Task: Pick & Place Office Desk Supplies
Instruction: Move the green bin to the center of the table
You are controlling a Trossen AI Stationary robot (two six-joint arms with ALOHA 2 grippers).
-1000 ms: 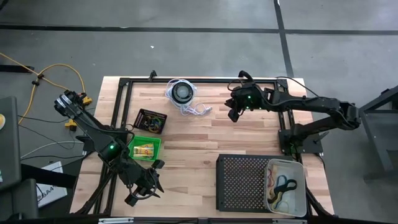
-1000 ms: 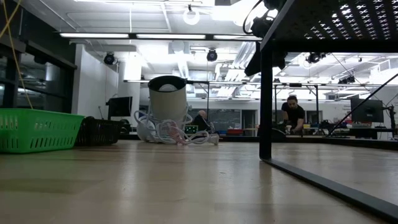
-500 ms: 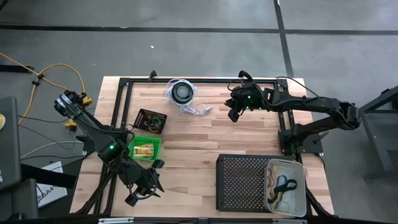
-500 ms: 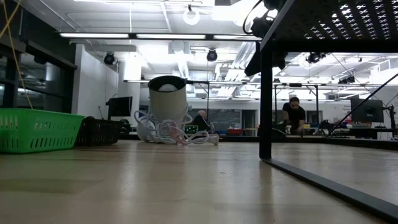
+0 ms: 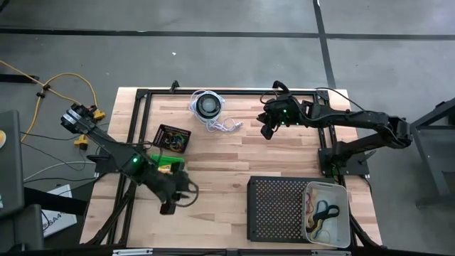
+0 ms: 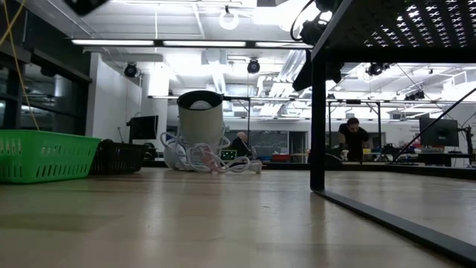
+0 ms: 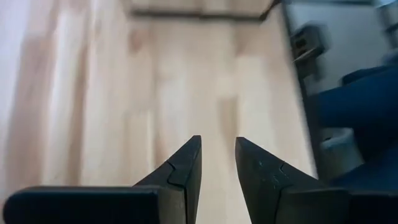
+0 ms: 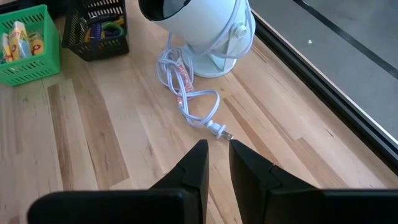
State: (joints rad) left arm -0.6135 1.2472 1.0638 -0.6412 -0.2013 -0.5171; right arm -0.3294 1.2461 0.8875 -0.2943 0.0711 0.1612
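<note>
Left gripper (image 5: 168,207) is swinging inward over bare tabletop (image 5: 220,160), fingers slightly parted, grasping nothing. Rubber bands are lying in the white bin (image 5: 342,224); yellow packets in the green basket (image 8: 28,43). Right gripper (image 5: 267,131), fingers nearly closed, empty, is holding unchanged beyond.

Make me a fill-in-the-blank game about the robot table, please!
1. The little yellow packets sit in a basket whose colour is ____.
2. The white bin with the rubber-band loops rests on top of the big black ____.
3. The white lamp's cord ends in a ____ lying on the wood.
4. The left gripper hangs over bare wood and carries ____.

Missing words: green; tray; plug; nothing
</note>
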